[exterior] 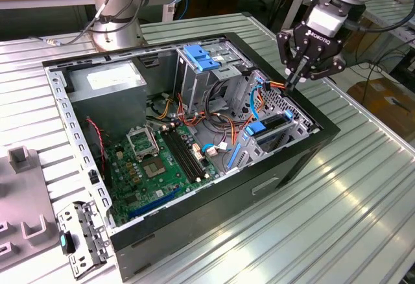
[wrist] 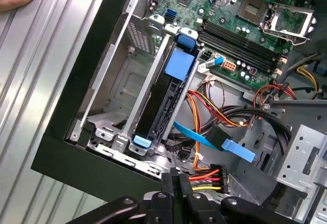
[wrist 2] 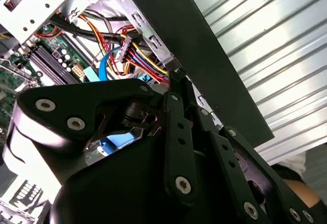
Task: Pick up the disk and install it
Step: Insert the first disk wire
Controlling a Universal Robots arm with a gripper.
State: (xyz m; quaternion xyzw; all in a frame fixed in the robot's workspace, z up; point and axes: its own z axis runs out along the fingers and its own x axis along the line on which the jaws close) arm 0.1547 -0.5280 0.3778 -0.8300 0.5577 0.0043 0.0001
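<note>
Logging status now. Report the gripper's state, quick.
Gripper: shut, fingers nearly together at the case's edge by the power connector; holding the power cable. The disk sits in its bay.

Ribbed, glossy sheet-metal table [exterior: 363, 193], matt black case wall [exterior: 214, 209], bare grey metal drive bay [wrist: 122, 88], disk [wrist: 166, 101] framed by smooth blue plastic rails, green glossy motherboard [exterior: 152, 167], matt black gripper [exterior: 293, 84] with bright metal screws.
</note>
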